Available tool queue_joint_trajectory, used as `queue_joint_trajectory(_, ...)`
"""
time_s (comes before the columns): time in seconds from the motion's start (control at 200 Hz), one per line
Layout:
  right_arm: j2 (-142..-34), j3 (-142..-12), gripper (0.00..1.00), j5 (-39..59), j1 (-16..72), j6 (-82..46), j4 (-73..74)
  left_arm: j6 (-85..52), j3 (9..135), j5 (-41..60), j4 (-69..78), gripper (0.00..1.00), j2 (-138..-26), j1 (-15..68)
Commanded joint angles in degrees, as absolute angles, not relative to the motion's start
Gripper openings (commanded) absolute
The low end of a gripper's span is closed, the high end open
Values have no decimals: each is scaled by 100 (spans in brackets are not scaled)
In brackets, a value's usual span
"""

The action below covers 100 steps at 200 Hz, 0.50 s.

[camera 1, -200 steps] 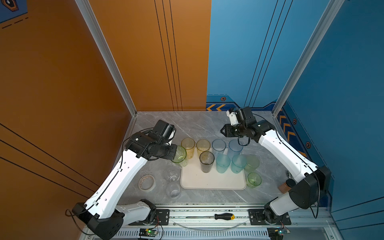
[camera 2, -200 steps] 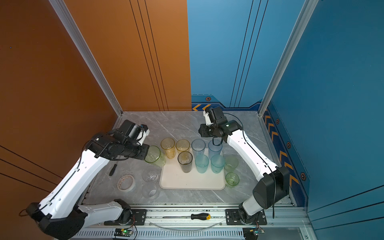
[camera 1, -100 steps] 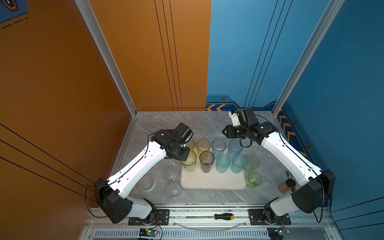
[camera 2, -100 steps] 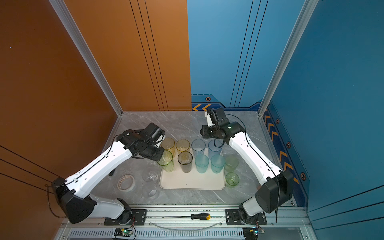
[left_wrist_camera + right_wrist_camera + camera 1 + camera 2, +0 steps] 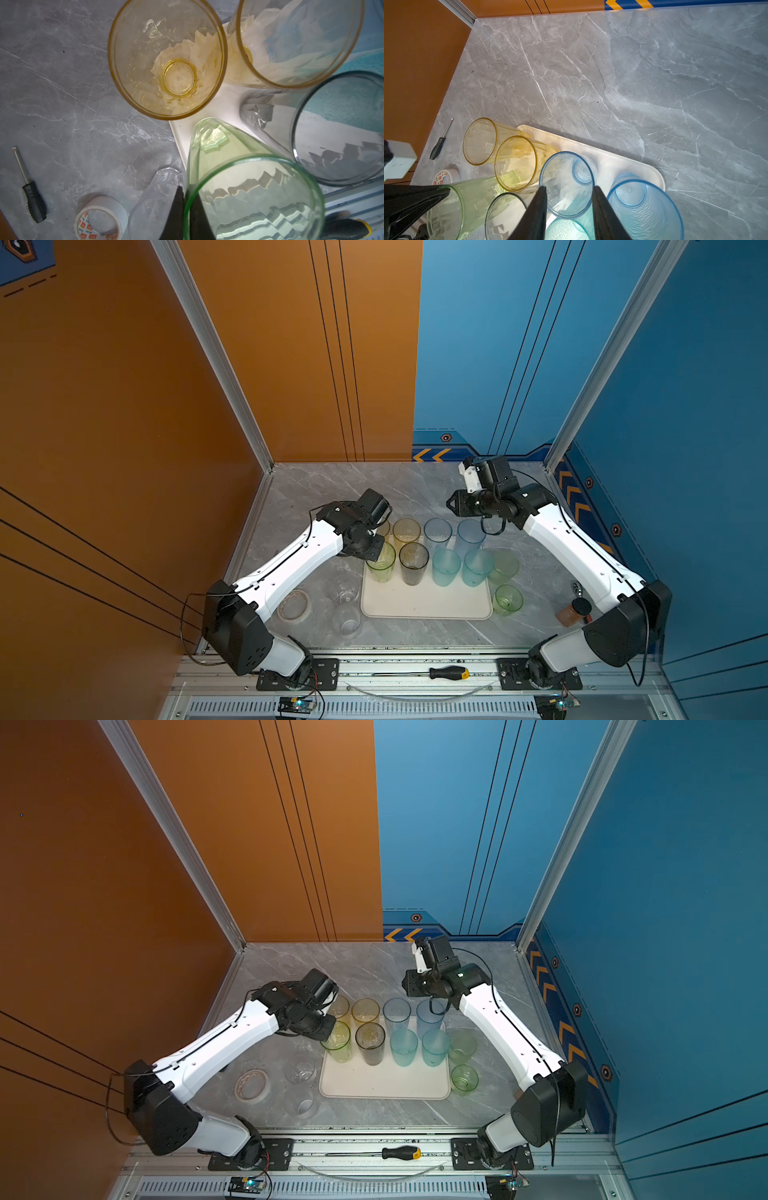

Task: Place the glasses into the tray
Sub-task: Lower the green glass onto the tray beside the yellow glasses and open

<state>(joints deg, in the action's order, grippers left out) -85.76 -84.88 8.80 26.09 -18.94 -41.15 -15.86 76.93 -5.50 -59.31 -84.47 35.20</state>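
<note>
Twelve glasses (image 5: pixel 413 562), one tray (image 5: pixel 424 605).
- Six stand on the tray.
- Seventh, green glass (image 5: pixel 380 570), at the tray's 10 o'clock corner, rim pinched by left gripper (image 5: pixel 187 214).
- Yellow glass (image 5: pixel 384 527) at 11: on or off, cannot tell.
- Off tray: two clear glasses (image 5: pixel 345 591) at 9, two pale-green glasses (image 5: pixel 508 599) at 3.
- Right gripper (image 5: pixel 569 207): half-open, empty.

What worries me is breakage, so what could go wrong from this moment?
1. The left gripper pinches only the rim of the green tumbler, whose base shows just inside a corner of the tray; released off-level, it may catch the raised edge and tip.
2. The smoky grey tumbler stands right beside it; a sideways nudge could topple it.
3. The right gripper, open, hovers above the pale blue tumbler; lowering could clip its rim.
</note>
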Motion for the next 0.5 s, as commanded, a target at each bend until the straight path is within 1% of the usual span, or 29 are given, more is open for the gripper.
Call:
queue_joint_trajectory(0.0,-8618,-8571,35,782,2575,-1863,-4315,-1481,7612,-532,-5742,3,-8566,3446)
queue_joint_trajectory(0.496,-8765,-8617,35,782,2540,-1864,-4323,-1371,7567,-451,-5619,4,-8791,3288)
